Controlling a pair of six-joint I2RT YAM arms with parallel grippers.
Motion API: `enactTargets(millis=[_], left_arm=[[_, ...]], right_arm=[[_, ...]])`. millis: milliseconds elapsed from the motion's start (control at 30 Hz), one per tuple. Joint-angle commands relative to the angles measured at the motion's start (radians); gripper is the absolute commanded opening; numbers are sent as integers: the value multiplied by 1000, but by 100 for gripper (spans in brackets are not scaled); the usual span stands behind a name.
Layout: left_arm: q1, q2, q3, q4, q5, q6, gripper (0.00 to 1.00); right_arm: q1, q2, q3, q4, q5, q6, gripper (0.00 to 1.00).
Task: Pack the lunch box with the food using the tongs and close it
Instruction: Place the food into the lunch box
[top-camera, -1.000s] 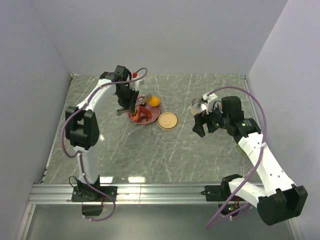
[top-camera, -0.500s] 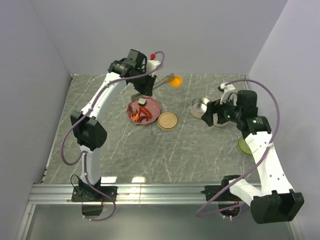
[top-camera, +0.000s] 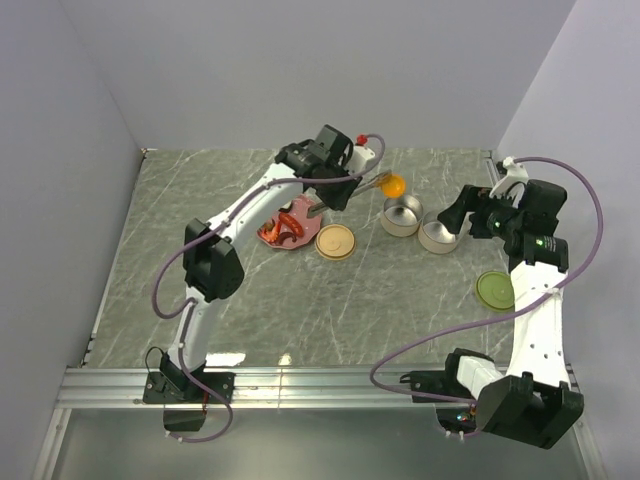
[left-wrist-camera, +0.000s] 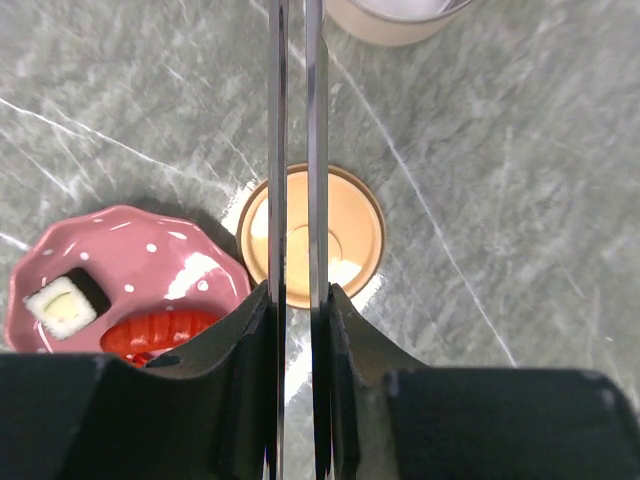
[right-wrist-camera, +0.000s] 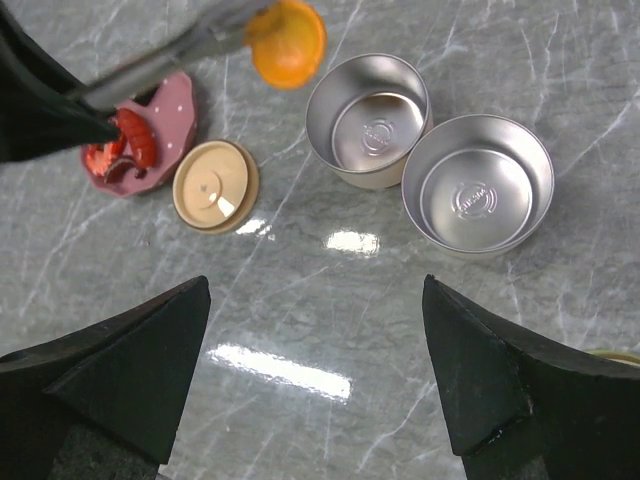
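Note:
My left gripper (top-camera: 335, 188) (left-wrist-camera: 297, 295) is shut on the grey metal tongs (left-wrist-camera: 277, 150) (right-wrist-camera: 170, 55). The tong tips pinch a round orange piece of food (top-camera: 392, 185) (right-wrist-camera: 287, 43), held in the air just left of the nearer lunch box tin (top-camera: 402, 215) (right-wrist-camera: 368, 118). A second empty tin (top-camera: 438, 235) (right-wrist-camera: 478, 187) stands beside it. On the pink dotted plate (left-wrist-camera: 190, 255) lie red sausages (left-wrist-camera: 155, 330) (top-camera: 287, 225) and a dark-and-pale block (left-wrist-camera: 65, 303). My right gripper (top-camera: 455, 213) (right-wrist-camera: 316, 284) hangs open above the table, near the tins, holding nothing.
A beige round lid (top-camera: 335, 242) (left-wrist-camera: 345, 225) (right-wrist-camera: 215, 185) lies between the plate and the tins. A green lid (top-camera: 494, 290) rests on the table at the right, near the right arm. Walls enclose the table at the back and both sides.
The left arm lifted the orange piece off the plate with the tongs and swung it right to the tins. The right arm drew back to the right, uncovering both tins.

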Motion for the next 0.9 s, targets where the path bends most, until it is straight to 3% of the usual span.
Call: enactTargets(millis=[0,867], left_arm=[[-32,25,47,47,-82,-11,1],[-152,161,73,68,-189,38,6]], right_arm=[[-20,-5,44,61,-43,53,93],[-40,-34,16,69,-55,43,93]])
